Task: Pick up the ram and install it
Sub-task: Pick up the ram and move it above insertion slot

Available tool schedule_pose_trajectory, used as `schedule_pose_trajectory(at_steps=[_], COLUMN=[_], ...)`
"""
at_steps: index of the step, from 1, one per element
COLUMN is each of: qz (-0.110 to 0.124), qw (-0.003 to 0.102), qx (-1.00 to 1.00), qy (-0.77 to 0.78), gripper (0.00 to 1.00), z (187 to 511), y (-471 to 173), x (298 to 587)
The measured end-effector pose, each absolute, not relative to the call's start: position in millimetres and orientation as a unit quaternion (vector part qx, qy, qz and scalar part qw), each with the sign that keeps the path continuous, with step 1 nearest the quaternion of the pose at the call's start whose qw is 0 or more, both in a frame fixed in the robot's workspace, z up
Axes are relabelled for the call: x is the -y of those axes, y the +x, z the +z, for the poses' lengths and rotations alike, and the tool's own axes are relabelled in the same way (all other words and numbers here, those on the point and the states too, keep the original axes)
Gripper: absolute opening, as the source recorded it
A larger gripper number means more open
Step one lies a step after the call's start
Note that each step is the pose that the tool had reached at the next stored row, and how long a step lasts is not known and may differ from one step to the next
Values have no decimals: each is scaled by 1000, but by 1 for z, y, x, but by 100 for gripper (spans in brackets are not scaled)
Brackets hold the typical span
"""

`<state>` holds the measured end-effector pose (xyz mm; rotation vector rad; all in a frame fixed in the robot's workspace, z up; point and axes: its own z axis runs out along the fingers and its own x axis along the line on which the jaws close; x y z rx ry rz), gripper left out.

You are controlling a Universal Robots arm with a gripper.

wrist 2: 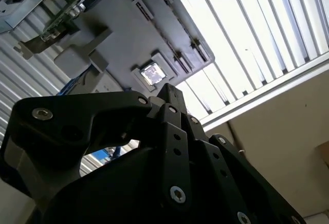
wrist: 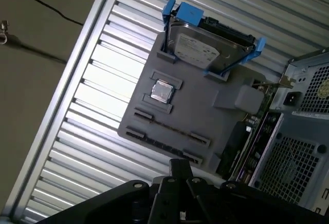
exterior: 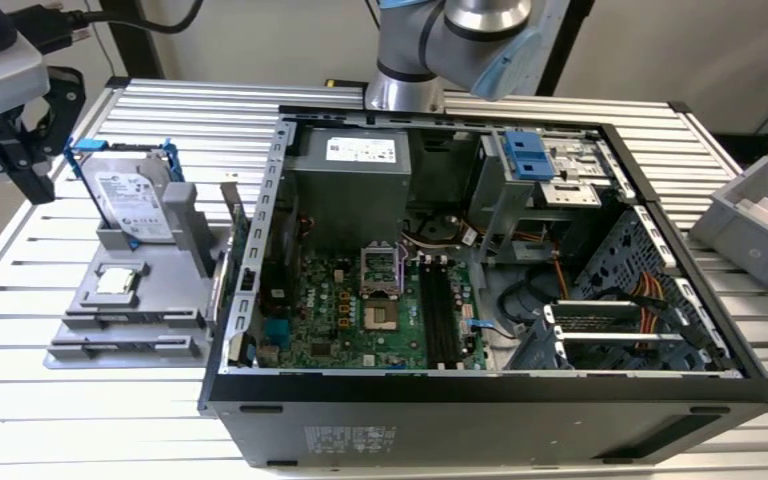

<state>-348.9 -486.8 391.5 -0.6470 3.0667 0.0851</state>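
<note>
While hand [wrist: 180,165] hung clenched and empty above tabletop [wrist: 97,80] near gray holder [wrist: 205,111], ram [wrist: 163,143] sat edge-on in holder's edge slot, near chip [wrist: 163,91], outside open computer case [exterior: 491,415].

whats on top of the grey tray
A hard drive in a blue frame stands upright, a square silver chip lies in a pocket. The drive hides the tray behind it.

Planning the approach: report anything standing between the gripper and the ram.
Nothing visible does. The gripper hangs beside the grey fixture; the ram sits edge-up in it, open from above. The hard drive stands apart from it.
</note>
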Motion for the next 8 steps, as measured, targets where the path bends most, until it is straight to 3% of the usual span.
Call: schedule_pose_trajectory(at_steps=[8], qz=[27], qw=[2], qx=[-970], qy=[-241], gripper=[0], z=[392], y=[-349], x=[487])
